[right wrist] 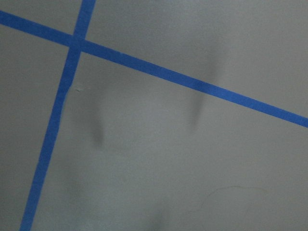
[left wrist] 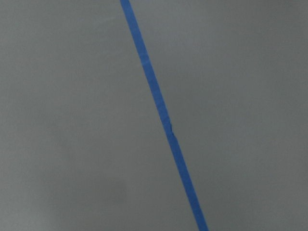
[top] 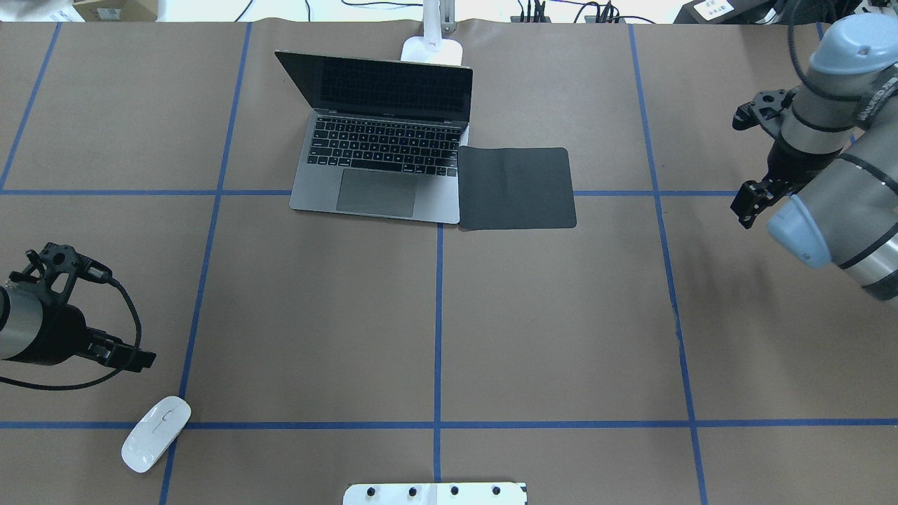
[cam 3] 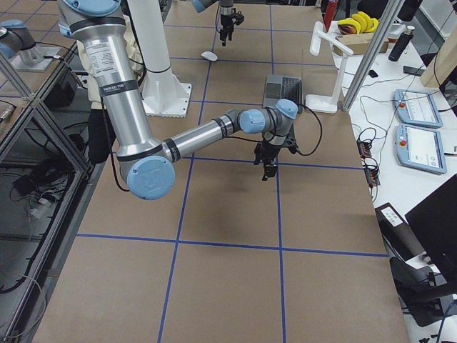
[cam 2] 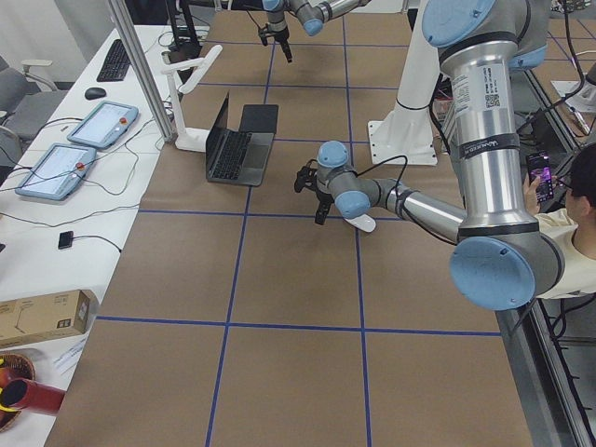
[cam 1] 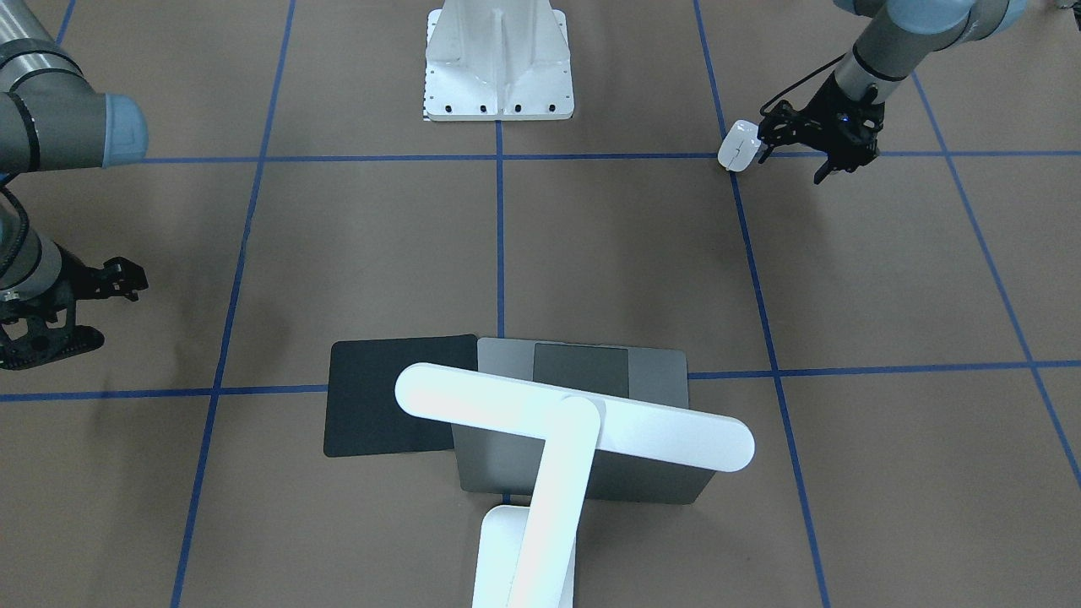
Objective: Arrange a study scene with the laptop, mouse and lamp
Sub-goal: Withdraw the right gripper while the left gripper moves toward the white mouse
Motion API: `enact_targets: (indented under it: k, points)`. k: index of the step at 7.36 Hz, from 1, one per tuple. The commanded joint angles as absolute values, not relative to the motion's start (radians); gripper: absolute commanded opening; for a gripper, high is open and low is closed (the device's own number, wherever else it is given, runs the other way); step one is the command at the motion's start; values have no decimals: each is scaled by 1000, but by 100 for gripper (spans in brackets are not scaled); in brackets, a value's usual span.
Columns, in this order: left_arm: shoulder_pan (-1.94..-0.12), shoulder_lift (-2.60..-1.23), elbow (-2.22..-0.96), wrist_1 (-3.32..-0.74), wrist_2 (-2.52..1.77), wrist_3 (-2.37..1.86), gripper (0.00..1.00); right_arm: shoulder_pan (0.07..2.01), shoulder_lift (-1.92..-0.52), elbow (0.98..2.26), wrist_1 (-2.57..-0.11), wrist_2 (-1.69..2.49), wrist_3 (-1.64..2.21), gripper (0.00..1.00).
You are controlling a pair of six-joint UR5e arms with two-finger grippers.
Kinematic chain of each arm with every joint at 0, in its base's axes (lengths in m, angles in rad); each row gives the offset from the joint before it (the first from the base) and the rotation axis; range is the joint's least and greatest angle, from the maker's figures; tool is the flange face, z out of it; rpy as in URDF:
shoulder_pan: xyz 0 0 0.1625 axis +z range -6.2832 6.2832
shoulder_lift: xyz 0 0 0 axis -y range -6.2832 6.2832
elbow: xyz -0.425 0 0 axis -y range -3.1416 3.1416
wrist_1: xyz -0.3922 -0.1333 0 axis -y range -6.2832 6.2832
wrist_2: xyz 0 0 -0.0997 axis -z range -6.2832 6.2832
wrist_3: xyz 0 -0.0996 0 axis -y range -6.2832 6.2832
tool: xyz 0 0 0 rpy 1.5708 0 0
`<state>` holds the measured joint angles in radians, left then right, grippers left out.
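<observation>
Item: study-scene setup, mouse pending. With 12 o'clock as the table edge far from the robot, I log the mouse (top: 156, 433) flat on the table (top: 561, 315) at 7 o'clock, lying on a blue tape line (top: 435, 425). The left gripper (top: 95, 308) hangs just beside the mouse at 8 o'clock, fingers spread wide and empty; its wrist camera shows only paper and tape, so I judge it not yet lined up. The right gripper (top: 751, 160) is at 2 o'clock, also wide and empty. The laptop (top: 382, 168) stands open at 12 o'clock, with the lamp (cam 1: 574, 422) behind it, head reaching over the lid. Hazards, as I judge them: the mouse is glossy, low and rounded, so an off-centre pinch could squirt it sideways or skid it toward the table's near edge; a loose hold could drop it in transit. Obstacles: the black mat (top: 515, 188) touches the laptop's side at 1 o'clock, so a carry from 7 o'clock passes close to the keyboard and raised screen, and a careless swing could clip either. The white pedestal (cam 1: 498, 67) sits at 6 o'clock.
</observation>
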<state>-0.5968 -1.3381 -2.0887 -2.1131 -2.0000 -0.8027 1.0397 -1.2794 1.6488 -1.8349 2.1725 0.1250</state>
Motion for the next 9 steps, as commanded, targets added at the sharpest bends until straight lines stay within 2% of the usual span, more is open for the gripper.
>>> enact_targets:
  k: [1, 9]
  points:
    - [-568, -1330, -2152, -2056, -1979, -802, 100, 1129, -1279, 1570, -1833, 2236, -30, 100]
    - [-371, -1258, -2166, -2051, -1781, -813, 100, 1180, -1275, 1493, -1830, 2241, -121, 100]
